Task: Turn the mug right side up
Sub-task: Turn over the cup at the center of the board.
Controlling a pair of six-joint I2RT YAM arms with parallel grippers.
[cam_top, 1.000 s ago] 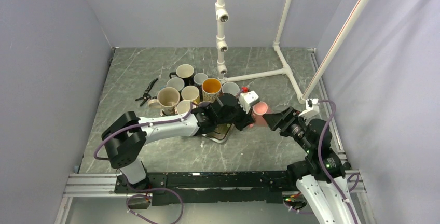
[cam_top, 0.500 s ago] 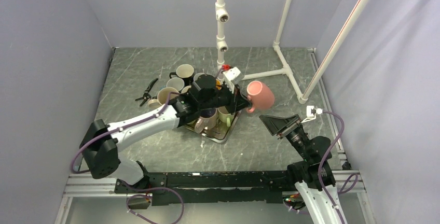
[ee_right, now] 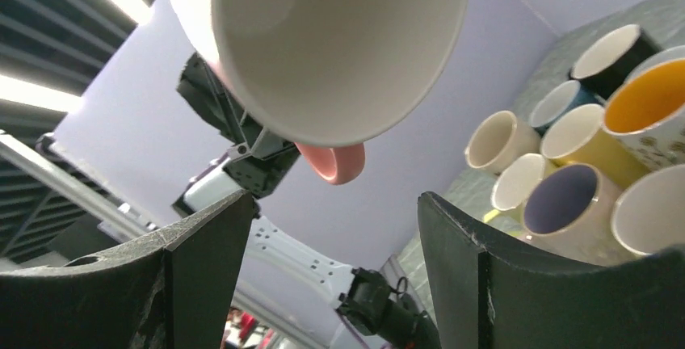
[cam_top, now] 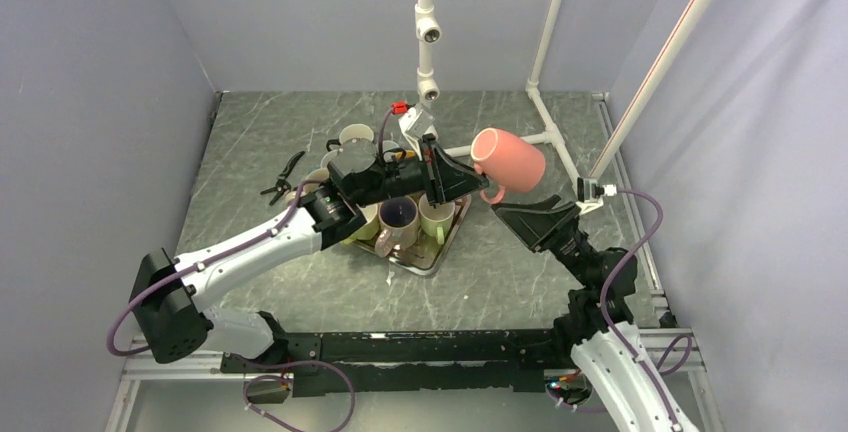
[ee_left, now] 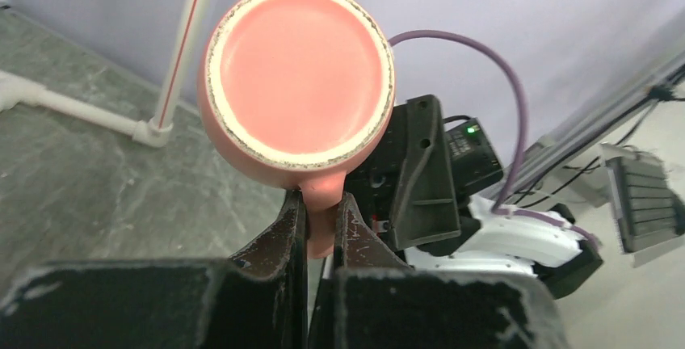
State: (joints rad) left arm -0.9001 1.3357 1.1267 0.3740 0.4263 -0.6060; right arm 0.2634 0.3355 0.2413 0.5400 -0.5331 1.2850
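1. I see bare table (cam_top: 480, 287) right of the tray (cam_top: 428, 262), open for passing.
2. Crowded mugs (cam_top: 398, 220) block the left side.
3. White pipe frame (cam_top: 556, 142) fences the back right, near the raised pink mug (cam_top: 510, 159).

Pink mug (cam_top: 510, 159), cream inside, held aloft and tilted: handle pinched between the closed left fingers (ee_left: 287, 228), base facing back toward them, open mouth angled down just above the spread right fingers (ee_right: 202, 244).
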